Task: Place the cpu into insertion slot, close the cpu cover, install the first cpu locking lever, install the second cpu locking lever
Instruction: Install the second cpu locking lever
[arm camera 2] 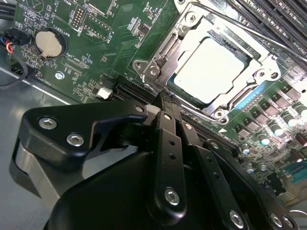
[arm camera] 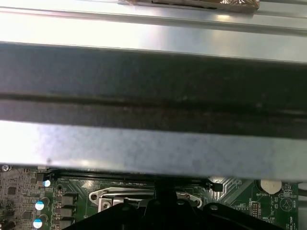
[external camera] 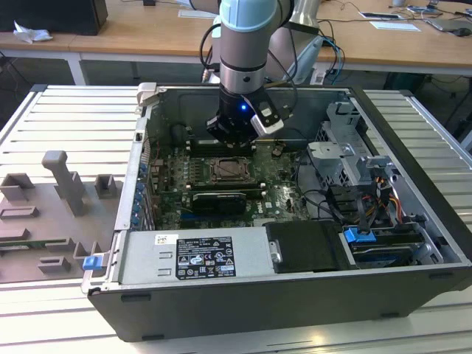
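Claw (arm camera 2: 165,103), fingers drawn together and seemingly gripping nothing, hangs with its tip just beside the edge of the insertion slot (arm camera 2: 211,72), where the cpu (arm camera 2: 208,69) lies seated under the cpu cover (arm camera 2: 165,50), apparently already lowered.

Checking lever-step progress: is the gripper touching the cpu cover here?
Cannot tell. In the second wrist view the gripper tip sits at the edge of the cpu cover, beside the cpu, but it hides any contact or gap.

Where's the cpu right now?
The cpu sits in the insertion slot under the closed cpu cover in the second wrist view, just beyond the gripper.
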